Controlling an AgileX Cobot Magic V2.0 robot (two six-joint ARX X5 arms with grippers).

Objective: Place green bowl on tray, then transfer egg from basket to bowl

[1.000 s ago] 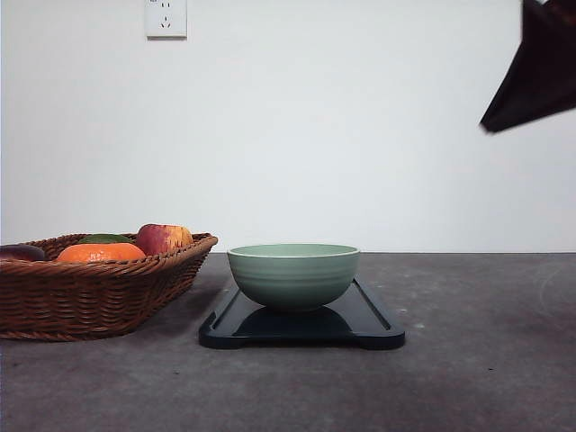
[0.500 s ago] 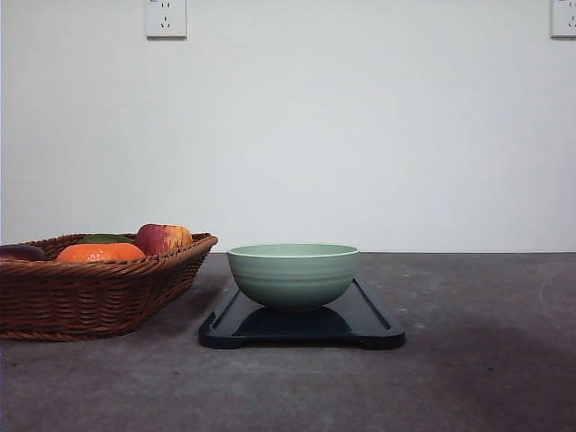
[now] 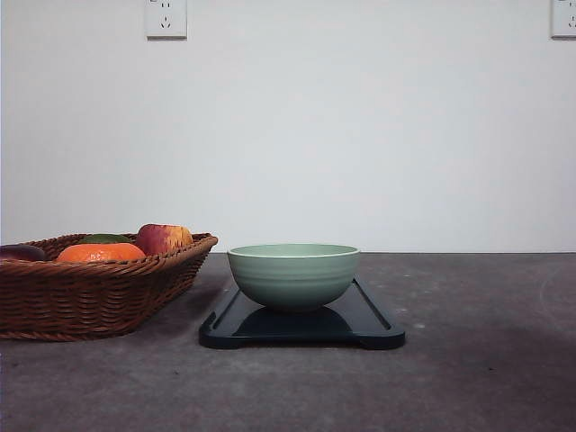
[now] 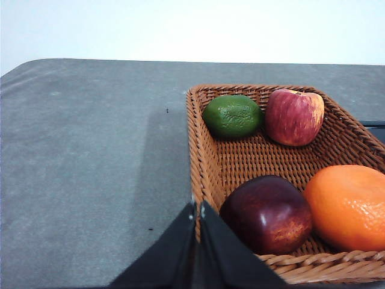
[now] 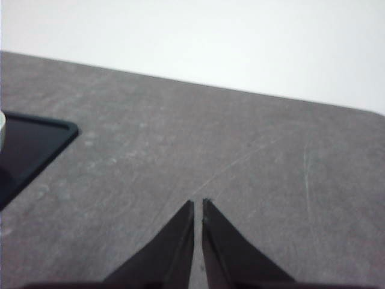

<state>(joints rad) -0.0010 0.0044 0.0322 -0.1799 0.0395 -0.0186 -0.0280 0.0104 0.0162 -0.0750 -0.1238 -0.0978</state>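
The pale green bowl (image 3: 293, 274) stands upright on the black tray (image 3: 373, 326) at the table's centre. Left of it sits the brown wicker basket (image 3: 85, 297) (image 4: 207, 158), which holds fruit; the egg is out of view. My left gripper (image 4: 198, 208) is shut, with its tips above the basket's near rim beside a dark red apple (image 4: 267, 212). Shut and holding nothing, my right gripper (image 5: 198, 204) hangs over bare grey table to the right of the tray's corner (image 5: 36, 144).
The basket holds a lime (image 4: 232, 115), a red-yellow apple (image 4: 294, 115) (image 3: 164, 238) and an orange (image 4: 349, 206) (image 3: 100, 252). Grey tabletop stretches left of the basket and right of the tray. A white wall with outlets (image 3: 166, 18) stands behind.
A dark arm part at the upper right of the front view one second ago has gone out of view. Bowl, tray and basket have not moved.
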